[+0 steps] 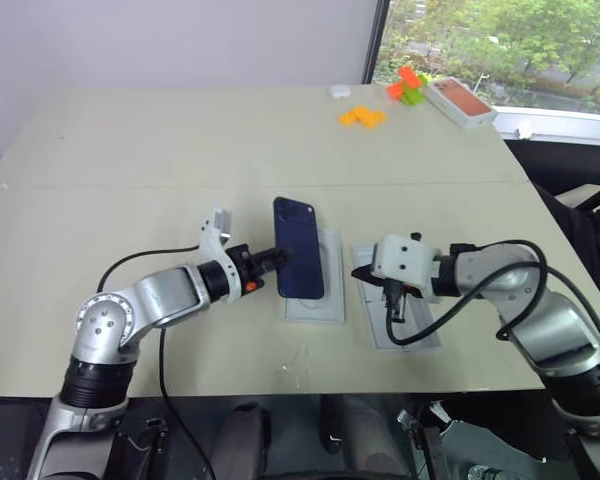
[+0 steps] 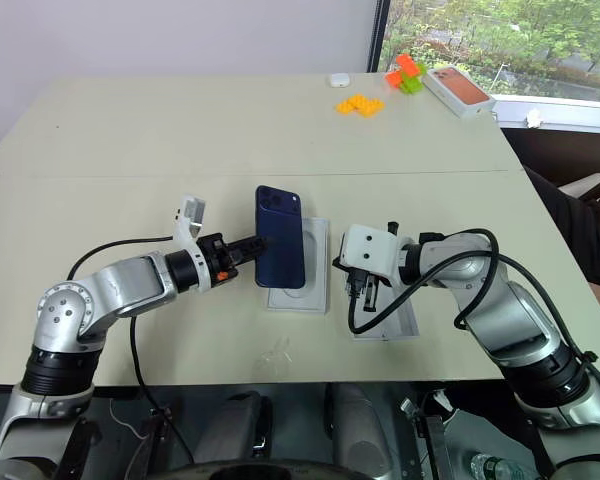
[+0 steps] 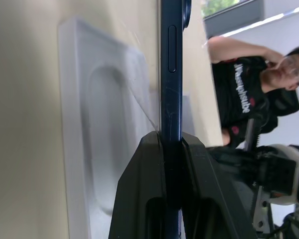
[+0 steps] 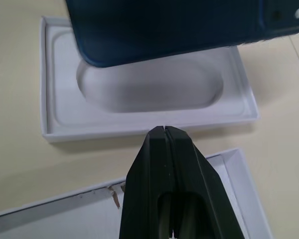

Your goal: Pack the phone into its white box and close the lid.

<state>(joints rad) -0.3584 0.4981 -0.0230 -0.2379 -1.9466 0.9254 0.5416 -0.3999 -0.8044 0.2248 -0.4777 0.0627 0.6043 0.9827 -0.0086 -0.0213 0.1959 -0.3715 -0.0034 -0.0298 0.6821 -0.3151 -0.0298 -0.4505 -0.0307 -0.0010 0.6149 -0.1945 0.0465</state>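
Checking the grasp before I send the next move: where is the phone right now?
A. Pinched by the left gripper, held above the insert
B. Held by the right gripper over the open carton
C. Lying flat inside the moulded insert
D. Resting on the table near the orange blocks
A: the left gripper is clamped on the edge of the phone, which hangs over the white moulded insert; the right gripper is shut on nothing.

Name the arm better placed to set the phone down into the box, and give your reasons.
Left. The left gripper already clamps the phone by its edge, above the white moulded insert. The right gripper is shut on nothing, over the other white tray beside it, so a handover would probably only add risk.
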